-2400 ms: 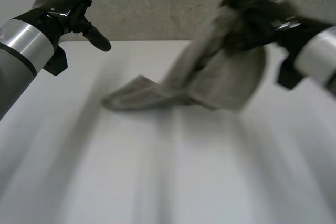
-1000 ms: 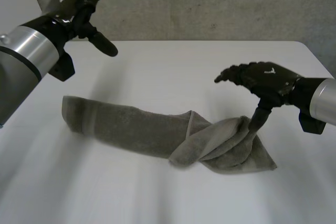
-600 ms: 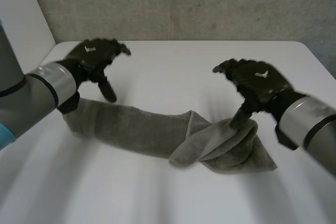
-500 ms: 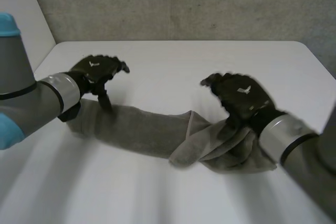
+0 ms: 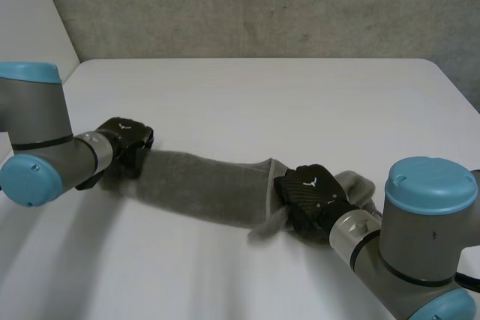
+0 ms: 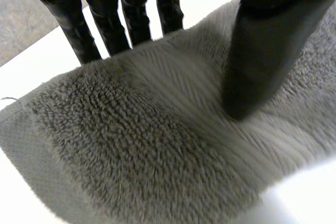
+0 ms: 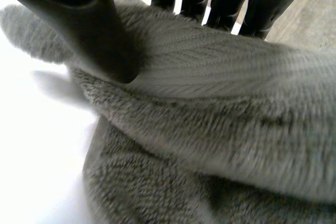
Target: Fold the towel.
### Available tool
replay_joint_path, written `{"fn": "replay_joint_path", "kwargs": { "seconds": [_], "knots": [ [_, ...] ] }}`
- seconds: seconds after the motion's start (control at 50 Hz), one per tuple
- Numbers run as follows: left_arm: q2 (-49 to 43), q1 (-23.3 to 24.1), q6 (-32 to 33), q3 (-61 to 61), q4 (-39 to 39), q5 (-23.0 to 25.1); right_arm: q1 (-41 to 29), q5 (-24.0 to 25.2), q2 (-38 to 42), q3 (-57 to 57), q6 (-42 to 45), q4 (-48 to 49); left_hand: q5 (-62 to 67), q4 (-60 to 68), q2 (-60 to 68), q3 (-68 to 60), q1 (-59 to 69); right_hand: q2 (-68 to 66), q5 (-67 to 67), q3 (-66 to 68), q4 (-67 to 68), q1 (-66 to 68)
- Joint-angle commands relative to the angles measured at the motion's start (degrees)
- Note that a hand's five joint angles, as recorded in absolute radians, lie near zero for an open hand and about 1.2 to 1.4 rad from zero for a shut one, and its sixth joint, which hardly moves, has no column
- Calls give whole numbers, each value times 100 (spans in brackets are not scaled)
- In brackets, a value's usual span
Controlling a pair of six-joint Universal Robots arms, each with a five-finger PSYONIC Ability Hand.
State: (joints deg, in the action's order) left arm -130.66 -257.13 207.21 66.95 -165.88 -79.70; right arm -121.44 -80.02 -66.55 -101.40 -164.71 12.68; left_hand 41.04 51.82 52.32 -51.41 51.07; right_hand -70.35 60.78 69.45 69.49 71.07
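The grey towel (image 5: 202,185) lies stretched across the white surface (image 5: 262,95). The left hand (image 5: 124,139) pinches its end between fingers (image 6: 105,19) and thumb; the right hand (image 5: 309,194) pinches a bunched fold.

1. towel (image 5: 202,185): mid-grey terry pile; smoother ribbed stripe seen in wrist views.
2. left hand (image 5: 126,136), right hand (image 5: 309,192): black, small white mark on back.
3. arms (image 5: 420,252): grey; caps (image 5: 430,183) lt blue; wrist bands (image 5: 97,149) silver.
4. table (image 5: 262,95): white. wall (image 5: 262,5), 12 o'clock of table: grey, speckled.
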Motion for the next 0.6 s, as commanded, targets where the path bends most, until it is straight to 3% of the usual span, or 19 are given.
{"fn": "replay_joint_path", "kwargs": {
  "seconds": [0.02,0.04,0.2,0.28,0.3,0.32,0.38,0.46,0.52,0.6],
  "knots": [
    [-30,5,144,11,12,-45,208,179,-112,190,-44,-55,2057,1980,1929,-2020,2055,-965,922,1055,1051,893],
    [-13,5,144,-7,29,-45,209,180,-112,191,-44,-55,2857,2779,2728,-2820,2854,-965,922,1055,1051,893],
    [540,23,-127,-629,12,-72,745,549,-271,1096,-527,-90,2896,2818,2768,-2859,2893,-965,922,1055,1051,893],
    [902,40,-638,-956,-41,-54,1148,697,-630,1946,-1893,-125,2896,2818,2768,-2859,2893,-965,922,1055,1051,893],
    [1119,32,-969,-1078,-110,-54,1349,811,-744,2183,-2429,-117,2896,2818,2768,-2859,2893,-965,922,1055,1051,893],
    [1348,14,-1303,-1105,-233,-54,1351,813,-745,2186,-2435,-117,2896,2818,2768,-2859,2893,-965,922,1055,1051,893],
    [1543,14,-1623,-1053,-419,-28,1789,1215,-894,2527,-3397,-91,2896,2818,2768,-2859,2893,-965,922,1055,1051,893],
    [2086,14,-2228,-257,-962,24,2316,1979,-991,2766,-4200,-117,2896,2818,2768,-2859,2893,-965,922,1055,1051,893],
    [2517,-38,-2247,683,-1348,77,2503,2228,-1027,2722,-4245,-161,2896,2818,2768,-2859,2893,-965,922,1055,1051,893],
    [2791,-39,-2229,1707,-1790,209,2801,2929,-948,2416,-4219,-651,2896,2818,2768,-2859,2893,-965,922,1055,1051,893]
  ]
}}
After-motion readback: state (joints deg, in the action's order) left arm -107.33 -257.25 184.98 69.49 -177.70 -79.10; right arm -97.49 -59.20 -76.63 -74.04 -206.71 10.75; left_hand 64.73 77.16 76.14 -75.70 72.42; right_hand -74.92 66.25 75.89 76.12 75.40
